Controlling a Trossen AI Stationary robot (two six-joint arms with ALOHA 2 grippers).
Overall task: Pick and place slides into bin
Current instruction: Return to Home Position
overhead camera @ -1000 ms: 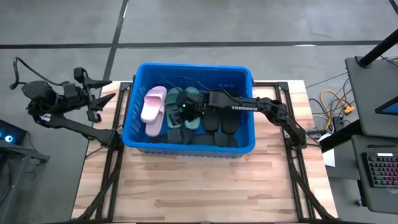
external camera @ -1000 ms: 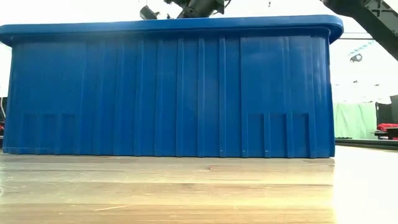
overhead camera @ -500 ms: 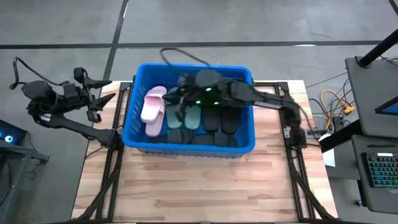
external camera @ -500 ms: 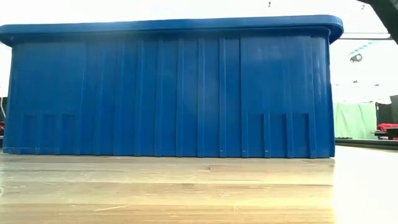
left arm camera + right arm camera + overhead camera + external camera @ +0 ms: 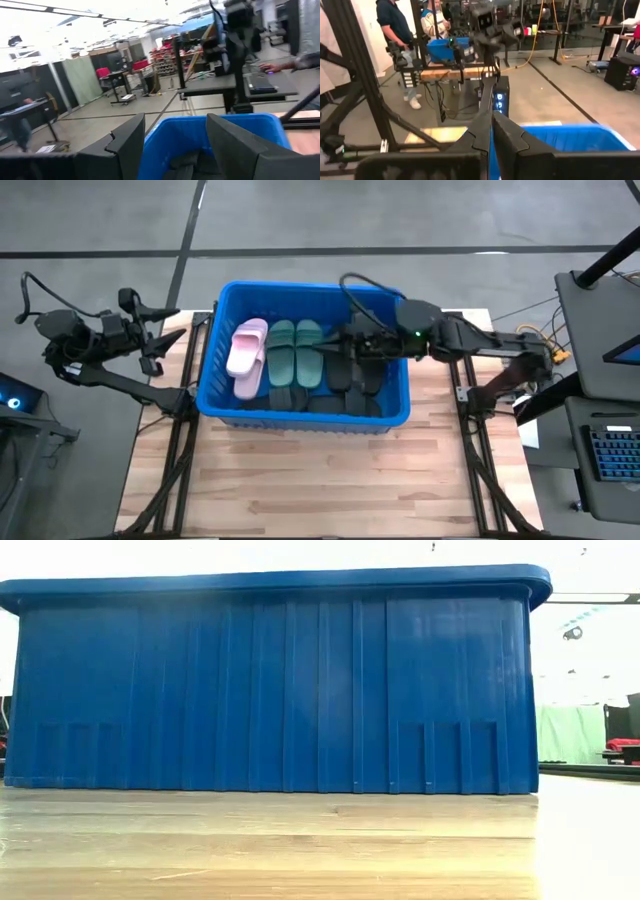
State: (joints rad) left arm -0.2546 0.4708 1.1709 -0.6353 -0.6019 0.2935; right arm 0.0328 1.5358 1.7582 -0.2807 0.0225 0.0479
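Observation:
The blue bin [image 5: 305,286] stands on the wooden table and fills the low view [image 5: 280,680]. Inside lie two overlapping pale pink slides [image 5: 247,347], two sage green slides [image 5: 282,352] [image 5: 308,352] side by side, and black slides [image 5: 355,375] on the bin's right and near side. My right gripper [image 5: 342,345] hovers over the black slides with its fingers [image 5: 491,116] shut on nothing. My left gripper [image 5: 158,352] waits open beyond the table's left edge, facing the bin [image 5: 185,135].
Bare wooden table [image 5: 320,470] lies in front of the bin. A desk with a keyboard [image 5: 610,450] stands at the right. In the right wrist view, people [image 5: 395,25] and another robot station [image 5: 485,30] show in the room beyond.
My right gripper has drawn back from over the green slides toward the table's right edge, its arm folding back. Both green slides now show uncovered, side by side. Parts of the arm that stood above the bin's rim in the low view are gone from it.

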